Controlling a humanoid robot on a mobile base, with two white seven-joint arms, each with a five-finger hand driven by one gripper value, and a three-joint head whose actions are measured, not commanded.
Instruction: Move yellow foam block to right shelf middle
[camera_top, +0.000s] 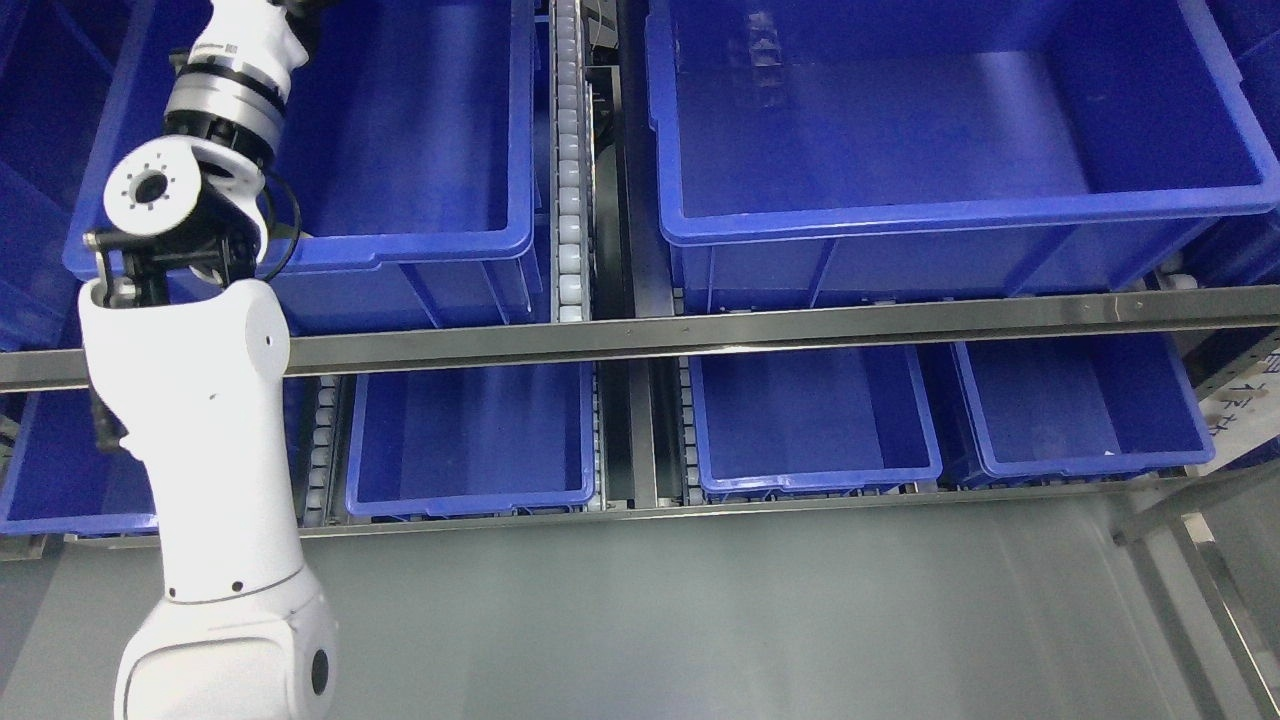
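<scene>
Rising from seven o'clock to eleven o'clock, the white jointed left arm (190, 400) passes out of frame over the large blue plastic bin at upper left (420, 150), so its hand's state cannot be told, and no yellow foam block is seen. A forearm strike on the steel shelf rail (760, 325) or that bin's rim is judged the main risk. Blurred characters at three o'clock cannot be read.

- My one view came from the head camera, looking down and forward at the shelf rail (700, 330).
- It sat close, blue bins (950, 120) filling the frame.
</scene>
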